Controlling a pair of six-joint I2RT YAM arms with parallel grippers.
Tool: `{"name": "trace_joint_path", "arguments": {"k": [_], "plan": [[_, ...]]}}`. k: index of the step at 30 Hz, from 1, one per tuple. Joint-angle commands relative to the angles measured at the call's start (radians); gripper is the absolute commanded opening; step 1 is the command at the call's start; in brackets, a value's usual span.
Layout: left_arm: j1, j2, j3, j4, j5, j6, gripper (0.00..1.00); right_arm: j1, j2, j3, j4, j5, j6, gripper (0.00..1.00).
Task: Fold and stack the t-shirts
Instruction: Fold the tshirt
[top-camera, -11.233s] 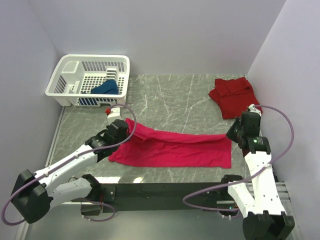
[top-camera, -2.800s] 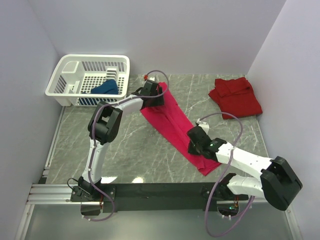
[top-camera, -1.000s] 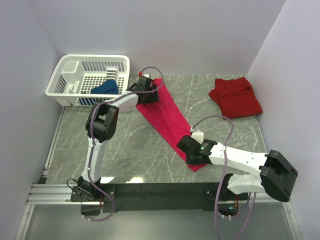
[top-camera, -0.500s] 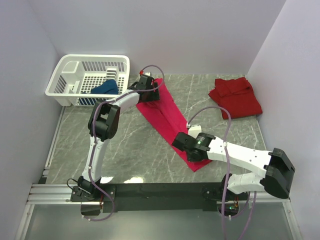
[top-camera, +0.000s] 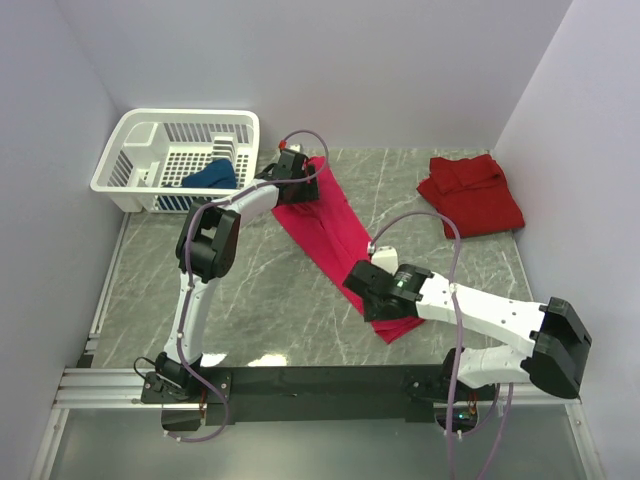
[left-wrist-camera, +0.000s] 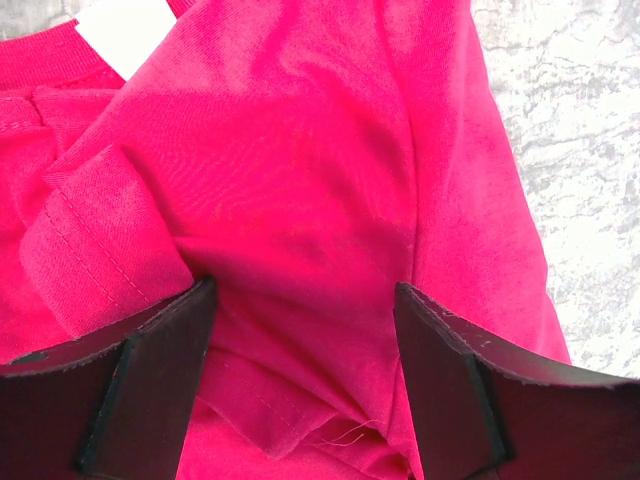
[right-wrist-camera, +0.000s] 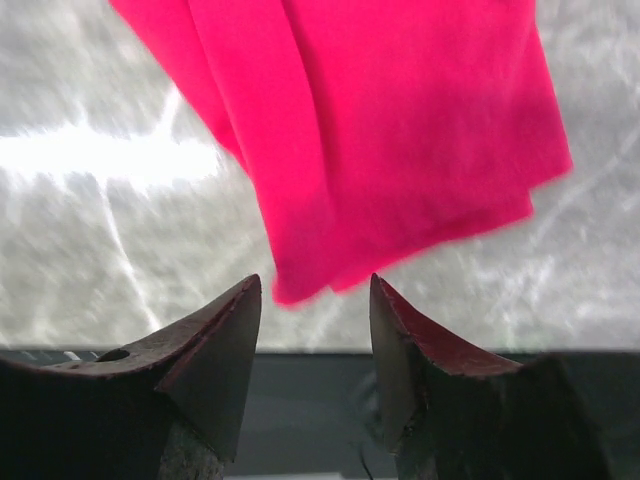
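A grey-green, marble-veined surface (top-camera: 250, 290) carries everything. Across its middle the magenta t-shirt (top-camera: 335, 225) is laid: soft knit cloth folded into a long, narrow band that runs diagonally from beside the basket towards the near edge. A white plastic lattice basket (top-camera: 190, 113) is set in the far left corner. A darker red t-shirt (top-camera: 470, 192) is left at the far right in a rumpled heap, seemingly loosely folded. A dark blue t-shirt (top-camera: 212, 177) is bunched inside the basket. The left jaws are spread wide over the band's far end, beside a hemmed sleeve (left-wrist-camera: 100, 230) and a white neck label (left-wrist-camera: 125, 30), with nothing pinched. The right jaws — parted and empty — are held over the band's near end.
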Motion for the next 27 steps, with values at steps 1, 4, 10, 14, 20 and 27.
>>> {"name": "trace_joint_path", "arguments": {"k": [1,4,10,14,20,27], "plan": [[0.009,-0.043,-0.011,-0.006,-0.038,0.01,0.78,-0.061,-0.008,0.023,0.142,0.014,-0.043,0.55],[0.009,-0.055,-0.016,-0.019,-0.05,0.009,0.79,-0.133,-0.001,0.006,0.241,0.011,-0.08,0.55],[0.01,-0.069,-0.03,-0.026,-0.063,0.007,0.8,-0.271,0.001,-0.061,0.4,-0.029,-0.153,0.55],[0.012,-0.009,0.029,-0.041,-0.044,0.01,0.8,-0.284,0.074,-0.126,0.455,-0.055,-0.153,0.54],[0.012,0.029,0.084,-0.009,-0.003,0.024,0.8,-0.264,0.127,-0.192,0.5,-0.112,-0.095,0.53],[0.011,0.109,0.179,0.039,0.098,0.041,0.8,-0.186,0.168,-0.206,0.506,-0.149,-0.031,0.53]]}}
